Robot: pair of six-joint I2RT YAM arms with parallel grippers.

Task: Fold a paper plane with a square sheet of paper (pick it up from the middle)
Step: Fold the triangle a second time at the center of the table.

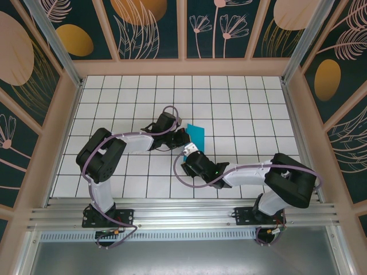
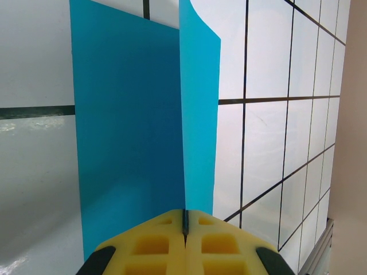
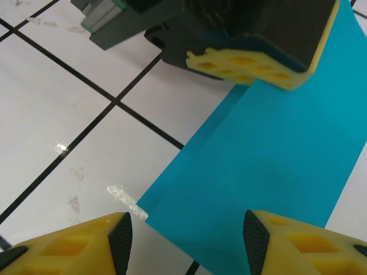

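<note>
The square sheet of paper (image 1: 196, 135) is teal-blue and doubled over along a fold, lying near the middle of the white grid table (image 1: 241, 109). My left gripper (image 1: 182, 136) is shut on it; in the left wrist view the yellow fingertips (image 2: 166, 238) pinch the fold line while two teal flaps (image 2: 132, 126) spread away from the left gripper (image 2: 185, 220). The right gripper (image 3: 189, 240) is open just above the sheet's (image 3: 269, 166) near corner, its two layers slightly offset there. The left gripper's yellow fingers (image 3: 252, 64) clamp the sheet's left edge. In the top view the right gripper (image 1: 191, 150) sits just in front of the sheet.
Both arms meet at the table's centre, the left arm's elbow (image 1: 100, 154) at the left and the right arm's elbow (image 1: 292, 180) at the right. Patterned walls (image 1: 183, 28) fence the table on three sides. An aluminium rail (image 1: 183, 215) runs along the near edge.
</note>
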